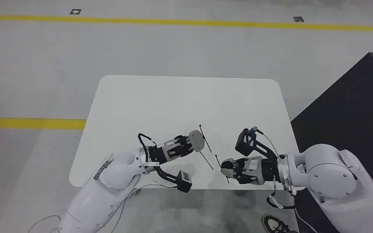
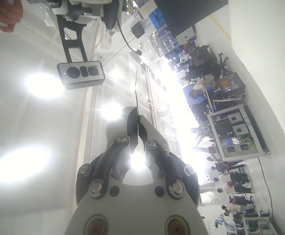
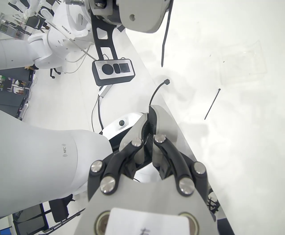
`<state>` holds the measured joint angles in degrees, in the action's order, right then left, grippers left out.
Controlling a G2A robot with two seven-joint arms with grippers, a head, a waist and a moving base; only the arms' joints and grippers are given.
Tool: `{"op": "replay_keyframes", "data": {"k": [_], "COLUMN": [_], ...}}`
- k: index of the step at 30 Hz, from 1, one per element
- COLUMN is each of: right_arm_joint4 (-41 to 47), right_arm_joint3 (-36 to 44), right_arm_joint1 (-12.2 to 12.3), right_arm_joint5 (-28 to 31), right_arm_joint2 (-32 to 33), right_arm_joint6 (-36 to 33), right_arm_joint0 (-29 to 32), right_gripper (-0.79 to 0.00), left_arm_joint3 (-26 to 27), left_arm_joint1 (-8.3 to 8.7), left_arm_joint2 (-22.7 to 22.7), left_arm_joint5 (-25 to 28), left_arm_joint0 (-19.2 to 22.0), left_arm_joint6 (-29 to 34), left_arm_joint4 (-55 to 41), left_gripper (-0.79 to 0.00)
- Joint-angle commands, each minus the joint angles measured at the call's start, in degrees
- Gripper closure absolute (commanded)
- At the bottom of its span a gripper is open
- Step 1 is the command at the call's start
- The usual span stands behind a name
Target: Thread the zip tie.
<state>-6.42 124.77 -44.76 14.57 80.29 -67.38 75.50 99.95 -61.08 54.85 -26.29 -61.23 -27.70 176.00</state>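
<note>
My left gripper (image 2: 138,124) is shut on a black zip tie (image 2: 136,89), whose thin tail sticks out past the fingertips. Seen from the right wrist, that tail (image 3: 164,42) hangs down from the left gripper (image 3: 142,15). My right gripper (image 3: 151,111) is shut on a second black zip tie (image 3: 157,91), which curves up to its square head. The tail tip and the head are a short way apart. In the top view both grippers, left (image 1: 200,140) and right (image 1: 224,169), face each other over the white table's (image 1: 175,99) front part.
A third zip tie (image 3: 212,103) lies loose on the table beside the grippers. A clear flat sheet or bag (image 3: 242,62) lies farther back. The table's front edge runs just below both grippers. The other arm's wrist camera (image 2: 81,74) hangs near the left gripper.
</note>
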Motion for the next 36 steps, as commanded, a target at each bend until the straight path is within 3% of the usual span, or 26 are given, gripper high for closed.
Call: {"op": "replay_keyframes", "data": {"k": [1,36], "right_arm_joint4": [-0.02,-0.39], "right_arm_joint3": [0.00,-0.03], "right_arm_joint1": [0.00,-0.07], "right_arm_joint5": [0.01,0.37], "right_arm_joint2": [0.02,-0.25], "right_arm_joint6": [0.02,1.60], "right_arm_joint0": [0.00,0.44], "right_gripper": [0.000,0.000], "left_arm_joint3": [0.11,0.11], "left_arm_joint1": [0.05,0.05], "left_arm_joint2": [0.00,0.00], "left_arm_joint5": [-0.14,-0.14], "left_arm_joint0": [-0.04,-0.04], "left_arm_joint6": [0.56,0.56], "left_arm_joint4": [0.00,0.00], "left_gripper": [0.000,0.000]}}
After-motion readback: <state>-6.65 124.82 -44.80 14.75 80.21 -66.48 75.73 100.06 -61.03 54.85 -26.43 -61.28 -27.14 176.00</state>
